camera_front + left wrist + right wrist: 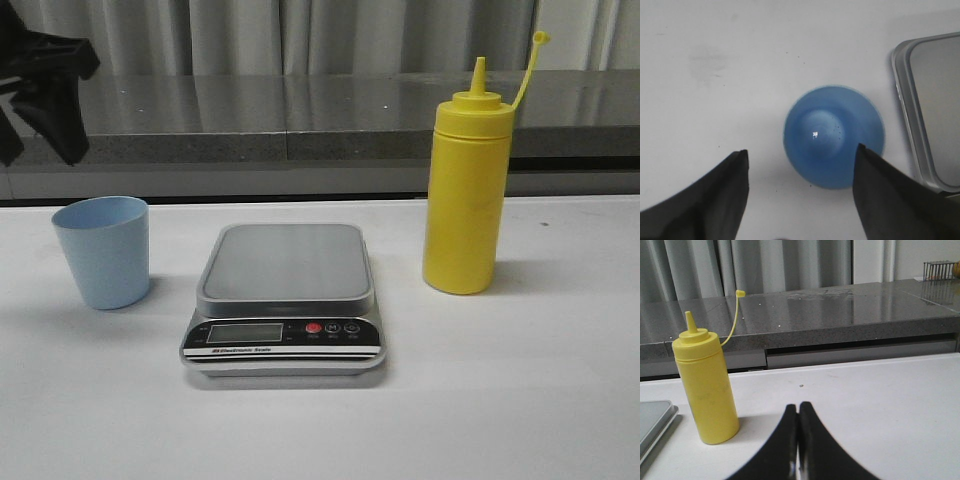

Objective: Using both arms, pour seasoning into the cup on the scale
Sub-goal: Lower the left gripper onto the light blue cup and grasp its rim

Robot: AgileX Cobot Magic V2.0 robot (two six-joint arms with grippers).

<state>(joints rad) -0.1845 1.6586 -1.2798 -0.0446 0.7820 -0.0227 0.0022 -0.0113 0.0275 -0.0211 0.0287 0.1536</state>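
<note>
The left gripper (pixel 800 175) is hanging spread wide above and to the left of the upright cup (pixel 834 136), which is standing on the table just left of the scale (pixel 285 292), while the right gripper (pixel 798 412), pressed together, is facing the bottle (pixel 705 385).

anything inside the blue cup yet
No seasoning: the left wrist view looks straight down into the cup and shows only its bare blue bottom with a few tiny dark specks. Nothing covers the opening.

Grey curtains (pixel 250 35) bhd stone counter (pixel 300 115)
</note>
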